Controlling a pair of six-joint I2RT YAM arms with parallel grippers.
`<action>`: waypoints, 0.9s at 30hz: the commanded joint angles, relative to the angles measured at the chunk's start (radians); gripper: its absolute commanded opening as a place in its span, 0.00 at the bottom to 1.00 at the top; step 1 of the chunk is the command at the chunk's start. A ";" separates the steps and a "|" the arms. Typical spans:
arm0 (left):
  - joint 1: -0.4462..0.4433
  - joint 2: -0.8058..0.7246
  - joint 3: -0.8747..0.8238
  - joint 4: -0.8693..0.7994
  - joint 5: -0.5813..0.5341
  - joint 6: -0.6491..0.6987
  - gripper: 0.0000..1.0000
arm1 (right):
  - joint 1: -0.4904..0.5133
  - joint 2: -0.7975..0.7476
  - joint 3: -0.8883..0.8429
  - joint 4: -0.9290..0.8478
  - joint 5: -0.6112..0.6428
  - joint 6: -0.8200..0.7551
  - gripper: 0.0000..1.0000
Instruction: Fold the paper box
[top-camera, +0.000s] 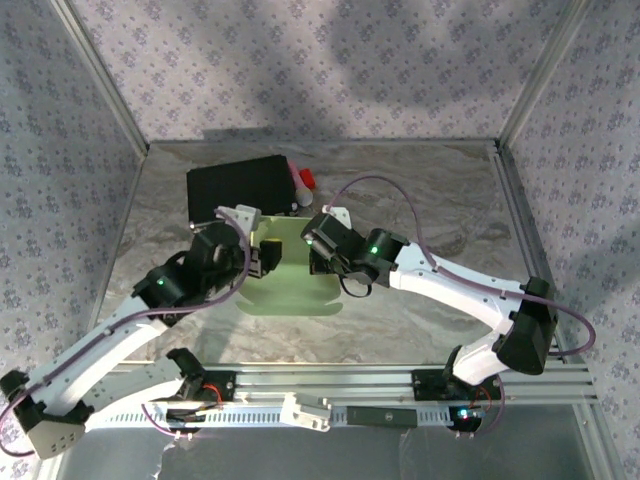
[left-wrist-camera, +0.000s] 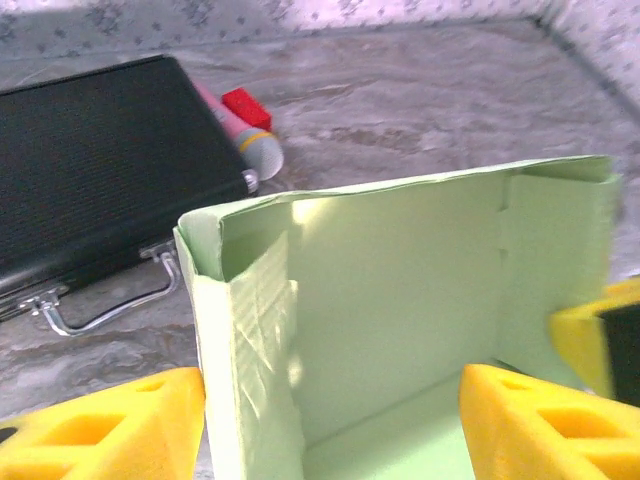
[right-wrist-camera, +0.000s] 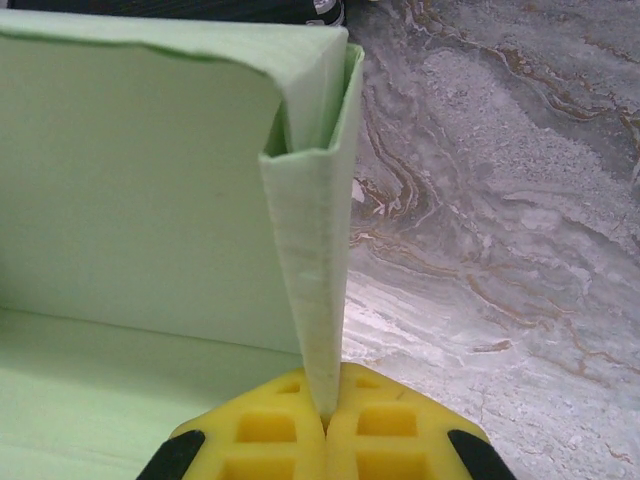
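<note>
- Top external: table (top-camera: 440, 230) has a grey marbled top and is boxed in by walls papered in a pale lilac floral print, with aluminium posts (top-camera: 100, 75) at the back corners. Soft shadows fall across the back wall.
- Slotted aluminium rail (top-camera: 380, 380) runs along the near edge and carries both arm bases.
- The paper box (top-camera: 295, 280) sits mid-table between the two wrists, its base flat and its far wall raised. Black case (top-camera: 240, 188) lies just behind it, with a pink tube and a red block (top-camera: 303, 182) at the case's right end.
- Left gripper (top-camera: 264, 258) is at the box's left side and right gripper (top-camera: 318, 246) at its right side.
- Left wrist: left gripper (left-wrist-camera: 330, 425) has its yellow pads (left-wrist-camera: 100, 430) spread wide. The box's (left-wrist-camera: 400, 290) folded left wall stands just inside the left pad, and I can't tell if they touch.
- Far wall is upright. The case (left-wrist-camera: 90, 170) with its wire handle (left-wrist-camera: 110, 305) and the tube (left-wrist-camera: 255, 145) lie beyond on the marbled top.
- Right wrist: right gripper (right-wrist-camera: 325, 425) has its pads pressed together, pinching the box's (right-wrist-camera: 130, 190) doubled-over right wall at the bottom edge. That wall stands upright, with bare marbled table (right-wrist-camera: 500, 220) to the right.
</note>
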 joint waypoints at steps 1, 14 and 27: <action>0.054 -0.044 0.020 -0.065 0.132 0.015 0.64 | -0.008 -0.021 -0.010 0.012 -0.007 0.011 0.00; 0.266 -0.073 -0.112 -0.038 0.384 0.034 0.37 | -0.007 -0.022 -0.007 0.015 -0.012 0.002 0.00; 0.264 0.015 -0.120 0.034 0.314 0.074 0.16 | 0.032 -0.009 0.023 0.009 0.007 -0.004 0.00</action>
